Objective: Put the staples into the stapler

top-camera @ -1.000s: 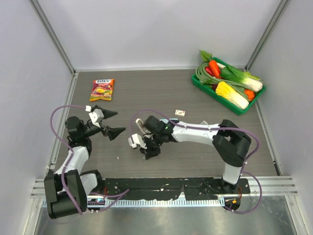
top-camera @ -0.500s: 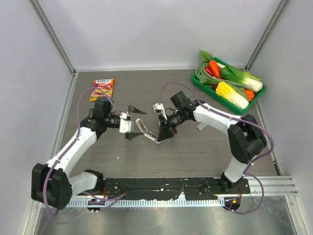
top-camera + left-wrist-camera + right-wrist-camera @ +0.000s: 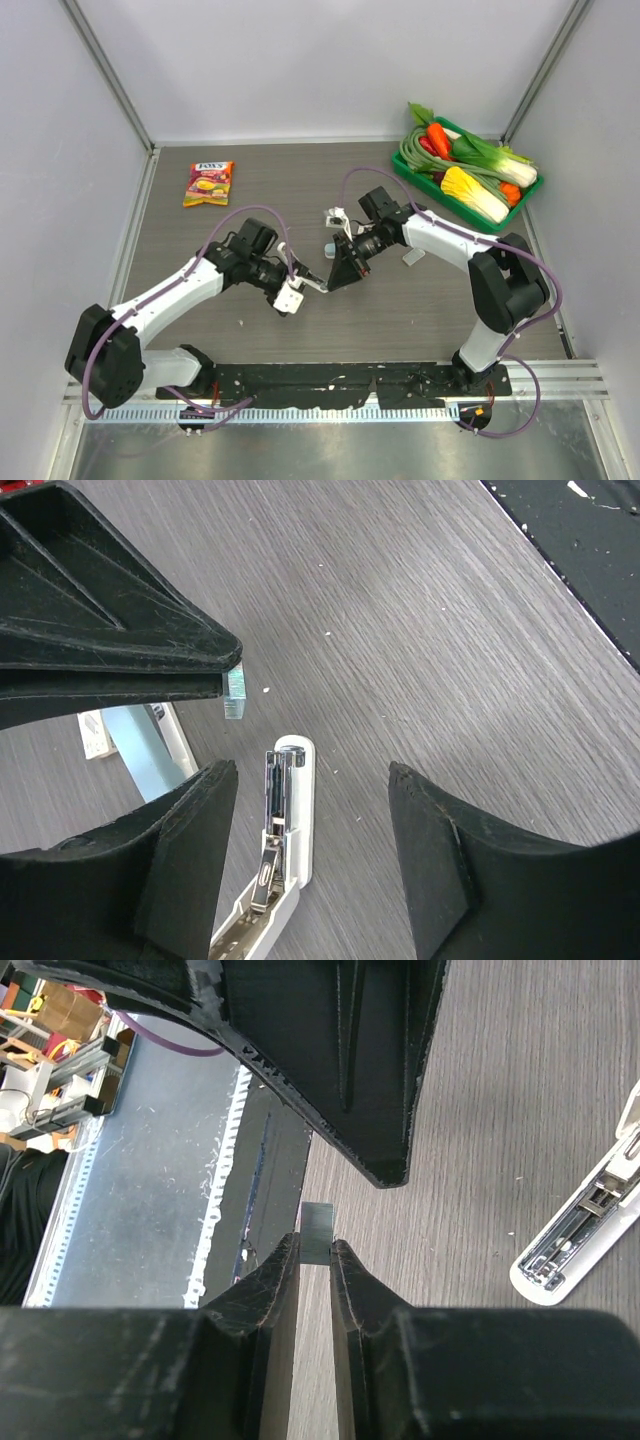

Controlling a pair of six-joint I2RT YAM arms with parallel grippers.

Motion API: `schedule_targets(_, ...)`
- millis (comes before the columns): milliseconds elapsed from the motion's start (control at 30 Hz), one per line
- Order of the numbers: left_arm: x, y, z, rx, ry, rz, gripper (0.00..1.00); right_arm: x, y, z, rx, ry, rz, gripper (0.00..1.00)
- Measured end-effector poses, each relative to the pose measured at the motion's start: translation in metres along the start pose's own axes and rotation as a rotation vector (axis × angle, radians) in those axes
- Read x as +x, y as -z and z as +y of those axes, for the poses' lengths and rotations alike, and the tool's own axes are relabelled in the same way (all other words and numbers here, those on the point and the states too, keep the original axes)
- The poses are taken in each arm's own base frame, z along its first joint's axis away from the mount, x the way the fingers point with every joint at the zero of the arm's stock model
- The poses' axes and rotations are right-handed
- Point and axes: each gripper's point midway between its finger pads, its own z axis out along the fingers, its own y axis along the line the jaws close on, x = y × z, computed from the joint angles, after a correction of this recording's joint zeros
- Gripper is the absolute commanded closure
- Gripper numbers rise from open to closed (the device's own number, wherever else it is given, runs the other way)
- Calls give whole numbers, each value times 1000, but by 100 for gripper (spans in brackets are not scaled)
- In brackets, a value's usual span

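Observation:
The white stapler lies open on the table with its metal staple channel facing up. It also shows in the left wrist view and the right wrist view. My left gripper is open, and its fingertips are in the air, well above the stapler. My right gripper is shut on a small metallic strip of staples and holds it high above the table. The strip also shows in the left wrist view. A small whitish box lies behind a light-blue piece.
A green tray of toy vegetables stands at the back right. A candy packet lies at the back left. A small whitish piece lies beside my right forearm. The black base rail runs along the near edge.
My left arm has swung right and nearer, bringing its open gripper down near my right gripper. My right gripper has stayed shut, rising well above the table.

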Motion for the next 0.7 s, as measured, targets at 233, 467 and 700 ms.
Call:
schedule_targets(233,-2,-5,7,-19,28,-2,37,-2,0,3,-26,2,-18,78)
schedule_targets(467,-8,-17,5,4,67,-16,41,0,-1,2,-41,-13,-21,78)
schedule_targets(700,-18,-19,15,-6,86,-29,53,5,-2,-2,-43,-35,-20,78)
